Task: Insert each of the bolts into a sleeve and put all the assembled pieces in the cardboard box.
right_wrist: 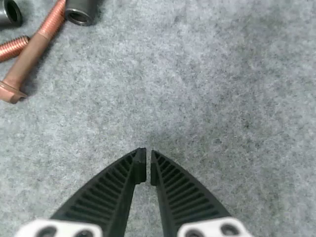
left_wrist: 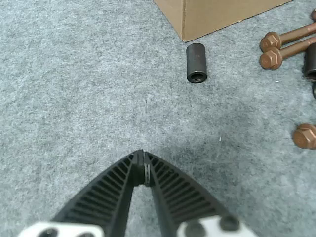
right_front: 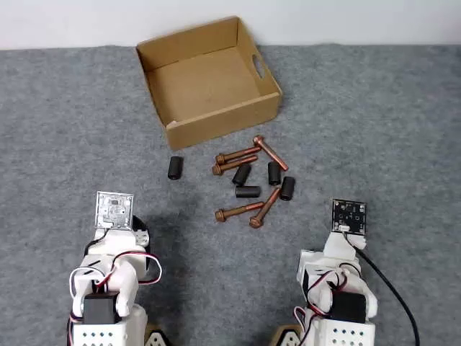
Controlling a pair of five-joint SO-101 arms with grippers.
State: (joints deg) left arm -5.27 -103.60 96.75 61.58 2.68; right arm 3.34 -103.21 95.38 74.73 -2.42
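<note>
Left end effector (left_wrist: 143, 162) and right end effector (right_wrist: 148, 159) clenched — overhead, cardboard box (right_front: 223, 122) beyond bolts (right_front: 236, 153).

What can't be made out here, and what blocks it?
Left wrist view: cardboard box cut by the top edge, inside unseen; a bolt head cut by the right edge.
Right wrist view: a sleeve and another bolt cut by the top edge.
High view: the box's near wall hides its inner side.

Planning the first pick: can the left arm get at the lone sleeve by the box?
Probably yes: the sleeve lies alone ahead of the left tool, with nothing between them.
</note>
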